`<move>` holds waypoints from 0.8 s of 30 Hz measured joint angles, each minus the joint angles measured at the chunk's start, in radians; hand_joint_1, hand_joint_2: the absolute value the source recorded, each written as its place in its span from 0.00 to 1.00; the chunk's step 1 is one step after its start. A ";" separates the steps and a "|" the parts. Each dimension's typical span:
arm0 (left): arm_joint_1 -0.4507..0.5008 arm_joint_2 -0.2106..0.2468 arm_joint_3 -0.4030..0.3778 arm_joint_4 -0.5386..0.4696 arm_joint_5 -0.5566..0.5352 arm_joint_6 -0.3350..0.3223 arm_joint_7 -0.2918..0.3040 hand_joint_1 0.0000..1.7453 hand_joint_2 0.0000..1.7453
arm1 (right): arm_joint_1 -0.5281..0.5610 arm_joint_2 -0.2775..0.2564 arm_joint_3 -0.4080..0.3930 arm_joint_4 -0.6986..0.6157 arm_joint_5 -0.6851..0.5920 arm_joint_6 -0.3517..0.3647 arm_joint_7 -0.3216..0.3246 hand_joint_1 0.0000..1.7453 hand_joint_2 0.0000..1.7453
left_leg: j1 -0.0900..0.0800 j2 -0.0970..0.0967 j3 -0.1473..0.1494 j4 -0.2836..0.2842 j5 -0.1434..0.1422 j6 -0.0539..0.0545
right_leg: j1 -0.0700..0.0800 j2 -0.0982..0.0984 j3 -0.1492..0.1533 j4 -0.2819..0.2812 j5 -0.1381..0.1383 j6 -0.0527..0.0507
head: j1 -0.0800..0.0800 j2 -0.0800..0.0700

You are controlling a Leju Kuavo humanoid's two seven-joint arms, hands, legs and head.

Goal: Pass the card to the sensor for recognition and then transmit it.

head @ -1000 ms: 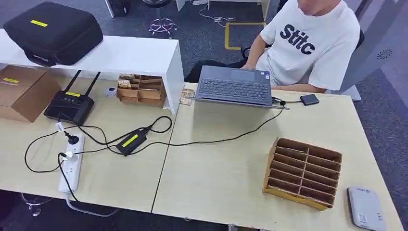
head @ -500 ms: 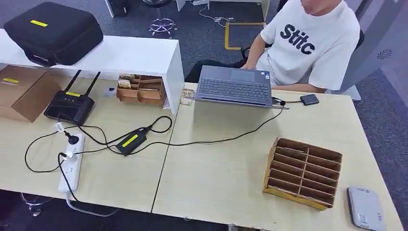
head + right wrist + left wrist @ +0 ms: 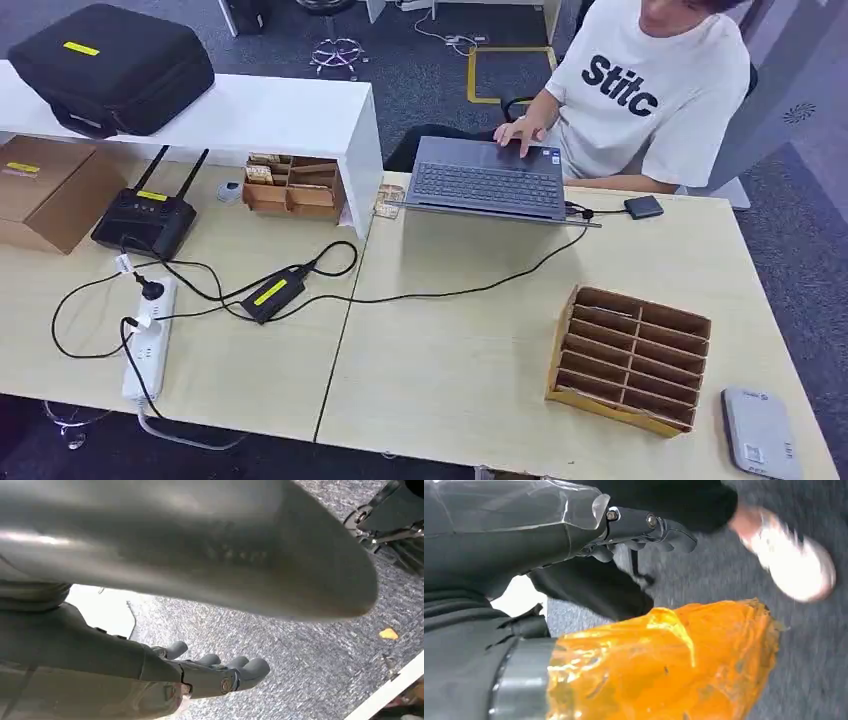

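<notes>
Two hands hang low over grey carpet.
The right hand holds nothing, fingers loosely apart; the left hand I cannot tell. On the table, the grey sensor lies beside the cardboard organizer; farther off, a person's hand touches the laptop.

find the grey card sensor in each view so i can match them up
Head view: the sensor lies at the table's near right corner, beside the cardboard divider box.
Left wrist view: not in it.
Right wrist view: not in it.
Shared landmark: the grey carpet.
</notes>
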 joint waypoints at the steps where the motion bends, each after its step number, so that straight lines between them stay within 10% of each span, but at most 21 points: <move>1: 0.000 -0.001 0.000 0.000 0.002 0.015 0.000 0.00 0.00 | 0.001 0.000 0.000 0.000 0.000 -0.002 0.000 0.00 0.00 | 0.000 0.000 0.000 0.000 0.000 0.000 | 0.000 0.000 0.000 0.000 0.000 0.000 | 0.000 0.000; 9: 0.001 0.004 0.000 0.000 0.008 -0.156 -0.021 0.00 0.00 | -0.006 0.000 0.005 0.000 0.008 0.021 -0.003 0.00 0.00 | 0.000 0.000 0.000 0.000 0.000 0.000 | 0.000 0.000 0.000 0.000 0.000 0.000 | 0.000 0.000; 13: 0.001 0.005 0.000 0.000 -0.004 -0.053 0.005 0.00 0.00 | -0.007 0.000 0.005 0.000 0.003 0.008 0.000 0.00 0.00 | 0.000 0.000 0.000 0.000 0.000 0.000 | 0.000 0.000 0.000 0.000 0.000 0.000 | 0.000 0.000; 14: 0.001 0.004 0.000 0.000 -0.005 -0.016 0.012 0.00 1.00 | -0.006 0.000 0.005 0.000 0.002 0.002 0.000 0.00 0.00 | 0.000 0.000 0.000 0.000 0.000 0.000 | 0.000 0.000 0.000 0.000 0.000 0.000 | 0.000 0.000; 17: 0.000 0.000 0.000 0.000 -0.002 0.025 0.017 0.00 1.00 | -0.003 0.000 0.005 0.000 0.000 -0.002 -0.001 0.00 0.00 | 0.000 0.000 0.000 0.000 0.000 0.000 | 0.000 0.000 0.000 0.000 0.000 0.000 | 0.000 0.000; 20: -0.001 -0.002 0.000 0.000 -0.001 -0.073 -0.006 0.00 1.00 | -0.002 0.000 0.005 0.000 0.006 0.007 -0.003 0.00 0.00 | 0.000 0.000 0.000 0.000 0.000 0.000 | 0.000 0.000 0.000 0.000 0.000 0.000 | 0.000 0.000; 21: -0.001 0.000 0.000 0.000 0.000 -0.120 -0.014 0.00 0.00 | -0.004 0.000 0.006 0.000 0.009 0.014 -0.003 0.00 0.00 | 0.000 0.000 0.000 0.000 0.000 0.000 | 0.000 0.000 0.000 0.000 0.000 0.000 | 0.000 0.000; 24: 0.002 0.007 0.000 0.000 -0.002 -0.207 -0.024 0.00 0.00 | -0.011 0.000 0.013 0.000 0.021 0.028 -0.002 0.00 0.00 | 0.000 0.000 0.000 0.000 0.000 0.000 | 0.000 0.000 0.000 0.000 0.000 0.000 | 0.000 0.000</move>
